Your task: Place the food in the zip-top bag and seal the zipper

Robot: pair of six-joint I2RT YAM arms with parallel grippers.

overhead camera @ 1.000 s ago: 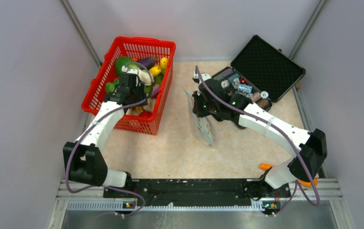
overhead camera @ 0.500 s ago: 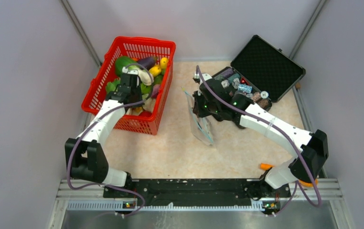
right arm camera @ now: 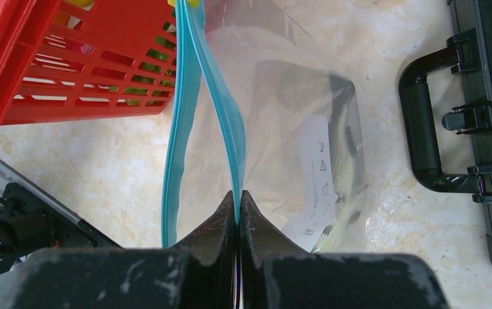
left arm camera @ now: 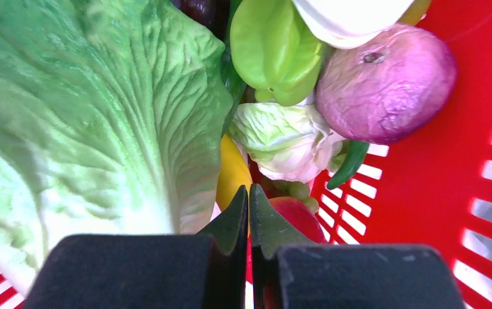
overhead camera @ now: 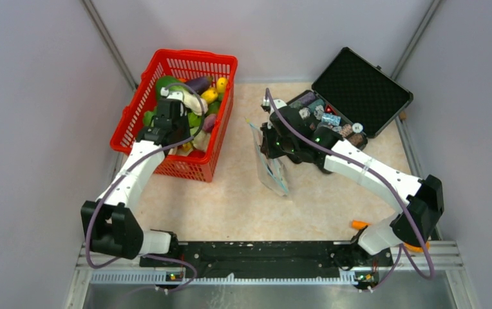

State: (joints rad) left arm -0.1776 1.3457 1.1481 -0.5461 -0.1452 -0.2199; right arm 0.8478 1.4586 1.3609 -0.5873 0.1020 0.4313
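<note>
The food lies piled in the red mesh basket [overhead camera: 185,61]: a big lettuce leaf [left arm camera: 89,116], a purple onion [left arm camera: 385,84], a small cabbage [left arm camera: 282,138], a yellow piece [left arm camera: 232,174] and a red piece [left arm camera: 295,215]. My left gripper [left arm camera: 248,193] hangs over this pile inside the basket [overhead camera: 174,129], jaws shut with nothing between them. The clear zip-top bag [overhead camera: 272,170] hangs from my right gripper over the table, its white label [right arm camera: 321,174] showing. My right gripper [right arm camera: 237,193] is shut on one side of the light-blue zipper [right arm camera: 230,141]; the other side bows away, so the mouth gapes.
An open black case [overhead camera: 359,87] with small trinkets sits at the back right, its handle [right arm camera: 424,129] close to the bag. An orange tool [overhead camera: 359,224] lies near the right arm's base. The basket wall [right arm camera: 69,51] stands just left of the bag.
My left gripper has closed from partly open to shut and shifted slightly left over the food. The right gripper and the bag have stayed put.
</note>
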